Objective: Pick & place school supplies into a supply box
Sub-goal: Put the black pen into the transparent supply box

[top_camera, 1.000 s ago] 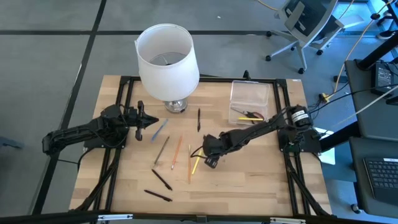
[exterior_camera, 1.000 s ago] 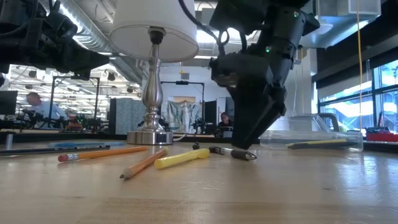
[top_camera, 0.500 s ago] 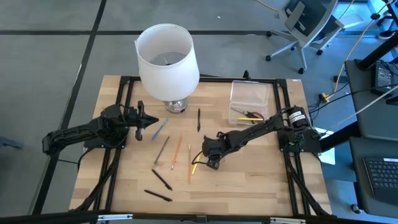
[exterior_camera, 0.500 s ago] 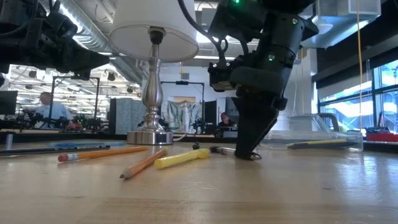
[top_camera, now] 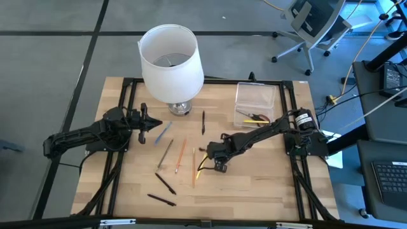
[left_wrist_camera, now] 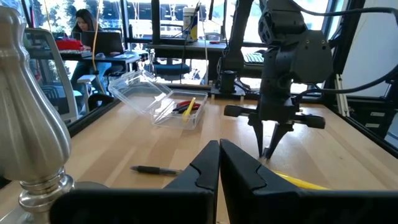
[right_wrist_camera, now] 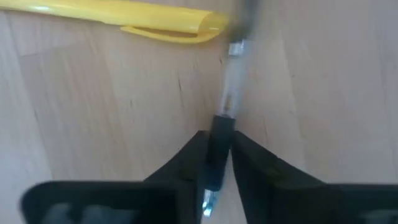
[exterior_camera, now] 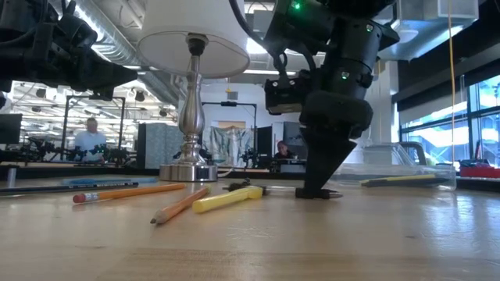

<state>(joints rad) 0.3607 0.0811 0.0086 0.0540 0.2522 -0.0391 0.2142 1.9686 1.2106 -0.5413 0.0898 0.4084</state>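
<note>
My right gripper (top_camera: 218, 167) points steeply down at the table's middle, shut on a pen (right_wrist_camera: 227, 102) that has a clear barrel and a black grip section. A yellow pen (top_camera: 201, 166) lies just beside it. The clear supply box (top_camera: 240, 95) stands at the far right, with a yellow pencil and the red-handled scissors (top_camera: 255, 117) inside it. Other pencils and pens (top_camera: 181, 156) lie loose on the wood. My left gripper (top_camera: 156, 124) hangs shut and level at the left, by the lamp base. My right gripper pinches the pen's black grip section (right_wrist_camera: 218, 138) between its two fingertips (exterior_camera: 316, 187). The fingers come from above, pointing steeply down, and lie across the pen. The pen lies flat on the table (exterior_camera: 336, 193).
A white lamp (top_camera: 170, 60) on a metal base stands at the far middle-left. A black pen (top_camera: 203, 122), a blue pencil (top_camera: 164, 131), a grey pencil (top_camera: 166, 154) and two black pens (top_camera: 165, 183) lie scattered. Black frame rails run along the table's edges.
My right gripper has rolled about its own axis above the clear-barrelled pen and shut its partly open fingers onto it. The pen stays on the table. My left arm has kept still.
</note>
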